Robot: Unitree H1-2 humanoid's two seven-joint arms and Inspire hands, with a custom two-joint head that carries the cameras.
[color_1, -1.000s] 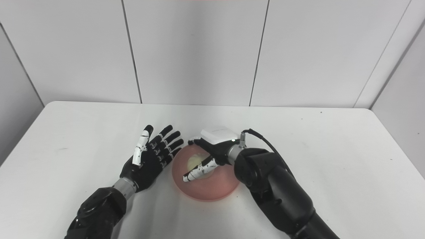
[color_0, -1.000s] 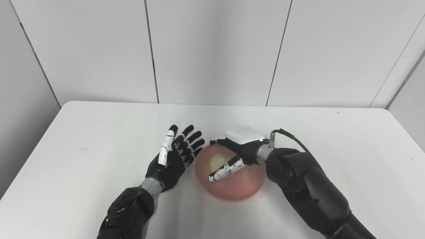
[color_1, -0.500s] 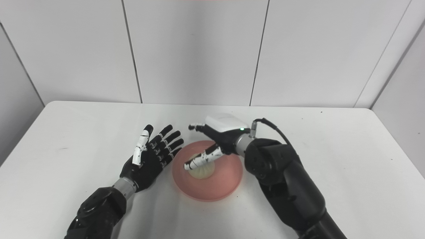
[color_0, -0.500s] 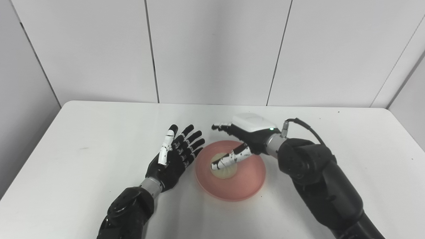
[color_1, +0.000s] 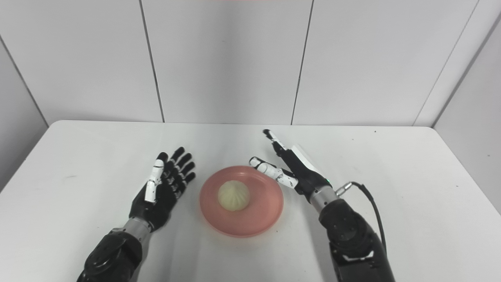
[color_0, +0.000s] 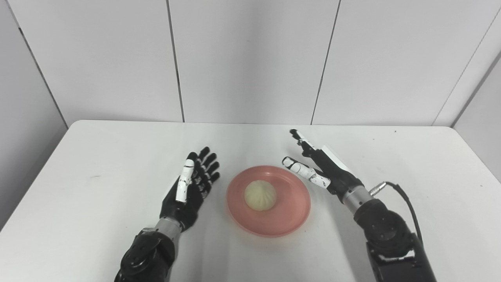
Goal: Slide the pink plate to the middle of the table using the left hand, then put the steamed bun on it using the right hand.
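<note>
The pink plate [color_0: 289, 217] lies near the middle of the white table. A pale steamed bun [color_0: 260, 195] sits on it, a little left of the plate's centre, with nothing touching it. My right hand [color_0: 319, 168] hovers just off the plate's right rim, open, fingers spread and pointing away from me. On the other side my left hand [color_0: 190, 188] is held open, palm turned toward the plate, a short gap from its left rim.
The white table [color_0: 98, 156] ends at a grey panelled wall behind. A cable [color_0: 395, 188] loops off my right wrist. Small dark specks mark the table at the far right.
My right hand has let go of the bun, opened and drawn back to the right of the plate. The left hand has shifted slightly left, away from the plate. The view shifted a little.
</note>
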